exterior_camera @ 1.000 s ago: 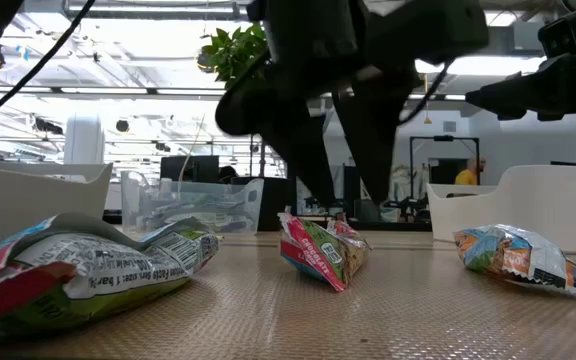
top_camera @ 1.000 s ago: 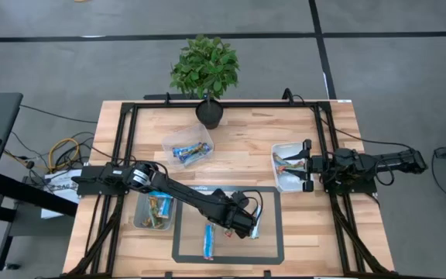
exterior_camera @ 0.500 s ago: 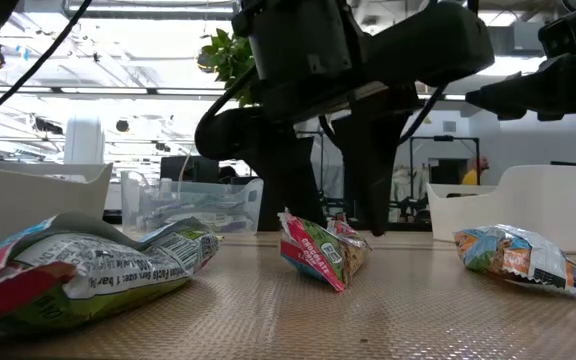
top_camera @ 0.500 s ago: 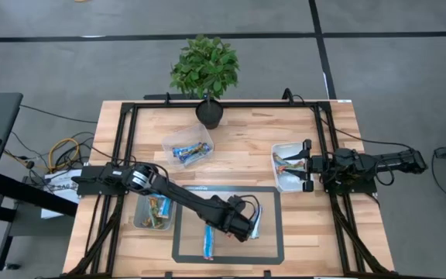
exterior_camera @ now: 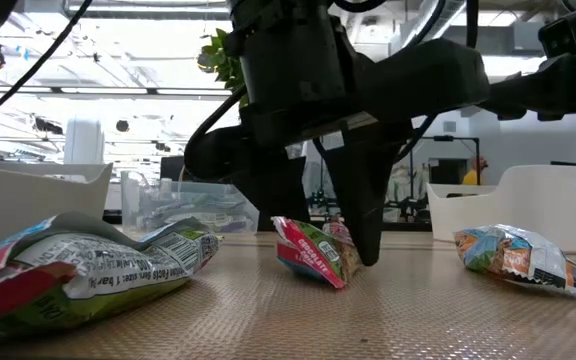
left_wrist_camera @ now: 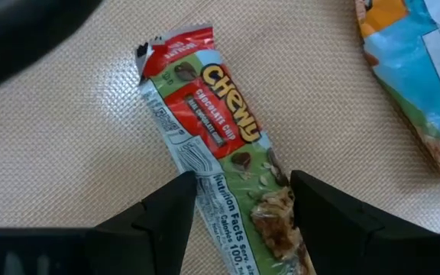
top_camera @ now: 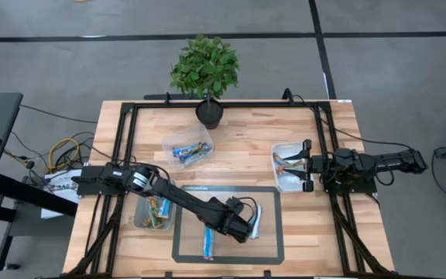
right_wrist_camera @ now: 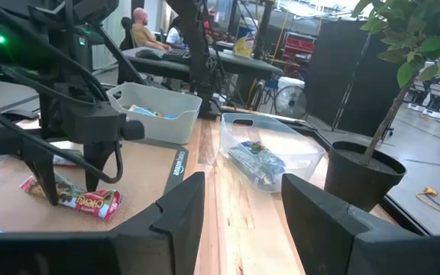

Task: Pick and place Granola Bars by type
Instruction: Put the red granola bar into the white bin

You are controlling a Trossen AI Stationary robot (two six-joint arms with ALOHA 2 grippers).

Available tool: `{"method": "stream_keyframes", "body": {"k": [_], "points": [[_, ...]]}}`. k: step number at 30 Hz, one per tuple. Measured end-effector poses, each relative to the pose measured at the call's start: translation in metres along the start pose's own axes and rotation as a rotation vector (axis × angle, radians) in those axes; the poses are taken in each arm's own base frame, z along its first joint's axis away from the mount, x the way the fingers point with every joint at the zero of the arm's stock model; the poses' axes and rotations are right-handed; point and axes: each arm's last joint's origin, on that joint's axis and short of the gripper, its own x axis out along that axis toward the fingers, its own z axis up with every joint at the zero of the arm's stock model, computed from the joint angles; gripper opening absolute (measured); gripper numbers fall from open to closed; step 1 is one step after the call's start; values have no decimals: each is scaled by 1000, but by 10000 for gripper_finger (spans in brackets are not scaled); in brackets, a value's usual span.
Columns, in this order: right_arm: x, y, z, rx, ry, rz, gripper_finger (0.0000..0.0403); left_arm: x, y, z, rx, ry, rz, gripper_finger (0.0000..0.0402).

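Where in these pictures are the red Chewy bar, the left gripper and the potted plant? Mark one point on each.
Chewy bar (left_wrist_camera: 205, 114): left wrist view, on the red logo panel of its wrapper.
Left gripper (exterior_camera: 323, 245): low view, midway between its fingertips, astride the bar.
Plant (top_camera: 204, 65): high view, on the middle of its leaves.

Table (top_camera: 238, 167) was light wood, planked, matt. Mat (left_wrist_camera: 67, 153) at its near edge looked like a woven mesh, tan, rough texture. Red-green granola bar (left_wrist_camera: 220, 176) had a glossy, crinkled film wrapper; blue bar (top_camera: 208, 241) was shiny too. Bins (right_wrist_camera: 270, 145) were clear or white plastic, smooth. Left gripper (left_wrist_camera: 239, 202) fingers (left_wrist_camera: 166, 210) were dark matt plastic. Frame rails (top_camera: 127, 132) were black metal.
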Motion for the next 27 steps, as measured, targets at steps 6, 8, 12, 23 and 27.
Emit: {"method": "stream_keyframes", "body": {"k": [6,8,12,23,27], "points": [[0,0,0,0,1,0,171,5,3,0,3,-10,-11,207],[0,0,0,0,1,0,171,5,3,2,9,-13,-10,200],[0,0,0,0,0,0,171,6,4,4,29,-17,-8,158],[0,0,0,0,1,0,171,-1,4,18,126,-91,-43,28],[0,0,0,0,1,0,171,-21,5,47,130,-310,-48,27]]}}
